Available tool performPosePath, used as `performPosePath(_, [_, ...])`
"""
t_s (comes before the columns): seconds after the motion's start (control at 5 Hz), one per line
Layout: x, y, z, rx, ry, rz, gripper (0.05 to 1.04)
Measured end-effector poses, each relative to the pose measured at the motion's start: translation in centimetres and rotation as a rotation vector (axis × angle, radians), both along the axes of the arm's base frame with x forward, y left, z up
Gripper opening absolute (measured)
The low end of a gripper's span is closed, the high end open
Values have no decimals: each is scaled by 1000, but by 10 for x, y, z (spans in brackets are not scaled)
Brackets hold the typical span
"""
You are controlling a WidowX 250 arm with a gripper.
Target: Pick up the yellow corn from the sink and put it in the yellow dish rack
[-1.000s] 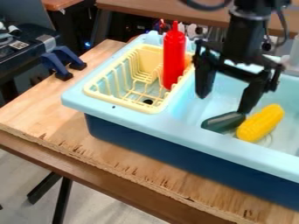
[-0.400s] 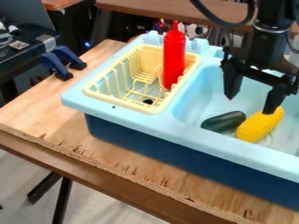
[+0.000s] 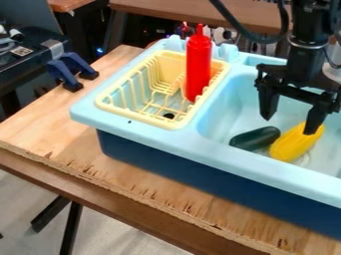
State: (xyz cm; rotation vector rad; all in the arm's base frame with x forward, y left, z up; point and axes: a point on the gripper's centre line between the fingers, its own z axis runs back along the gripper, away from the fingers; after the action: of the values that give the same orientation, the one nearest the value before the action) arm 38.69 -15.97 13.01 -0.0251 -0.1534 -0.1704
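The end effector (image 3: 289,124) is released, its two fingers spread and nothing between them, hanging over the right-hand basin of the light-blue toy sink (image 3: 220,153). Its right-hand fingertip overlaps the far end of the yellow corn (image 3: 291,144), though whether they touch I cannot tell. The corn lies aslant on the basin floor; just left of it, close enough to crowd a finger, is the dark green vegetable (image 3: 255,138). To take the corn well, the fingers would best straddle its middle and close across its narrow width, turned to suit its slant; a pinch at the far end could make it roll or pivot. Lower slowly between the two vegetables and mind the near wall. Farther left, the red bottle (image 3: 198,67) stands in the pale-yellow rack (image 3: 135,116), and the wooden table (image 3: 60,124) carries the sink.
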Motion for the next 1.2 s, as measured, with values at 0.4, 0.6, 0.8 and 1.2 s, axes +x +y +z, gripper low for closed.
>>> performPosePath(0.4, [5,-11,-6,-54,3,-26,1011])
performPosePath(0.6, [7,-13,-19,-52,20,-15,1011])
performPosePath(0.8, [8,-18,-37,-65,65,-11,1011])
performPosePath(1.2, [13,-22,-39,-45,47,-44,720])
